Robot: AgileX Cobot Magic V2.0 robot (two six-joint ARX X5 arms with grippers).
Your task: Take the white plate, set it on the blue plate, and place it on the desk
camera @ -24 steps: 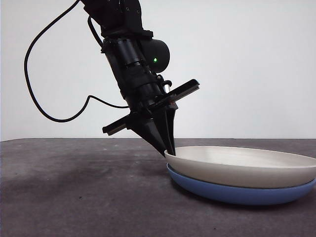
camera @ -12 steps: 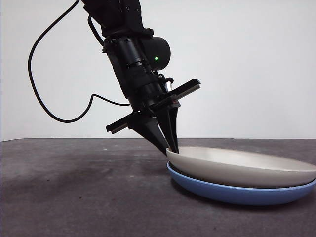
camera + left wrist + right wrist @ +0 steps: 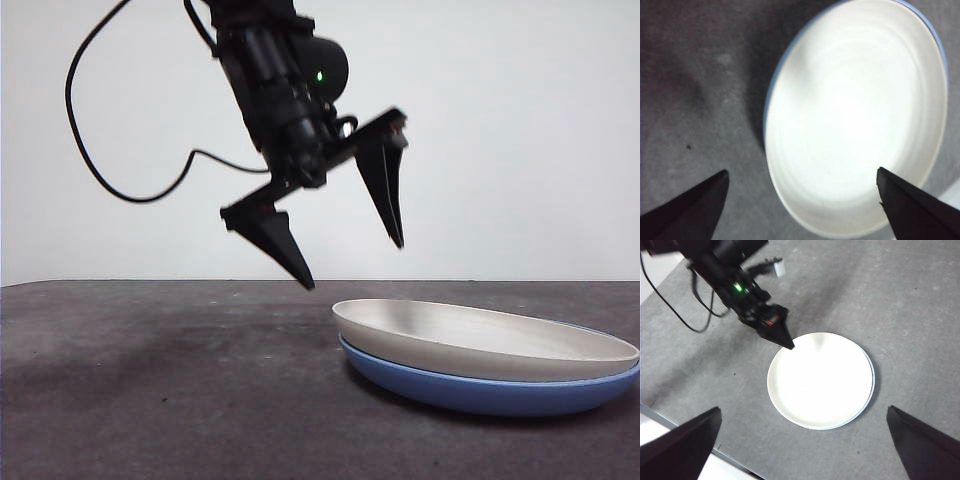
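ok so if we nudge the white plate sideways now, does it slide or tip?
Probably slides: the white plate rests nested on the glossy blue plate, likely a slick contact. It looks rigid and shallow, so tipping seems unlikely. The blue plate may shift along on the desk.

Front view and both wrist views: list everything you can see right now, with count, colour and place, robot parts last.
white plate: one, cream-white, stacked on the blue plate.
blue plate: one, glossy blue, on the desk under the white plate, only its rim showing.
desk: one, dark mottled grey, under everything.
cable: one, black, looping off the working arm.
left pincer: one, black, open, in the air above the white plate's edge, touching nothing.
right pincer: one, black, open, high above the plates, empty.
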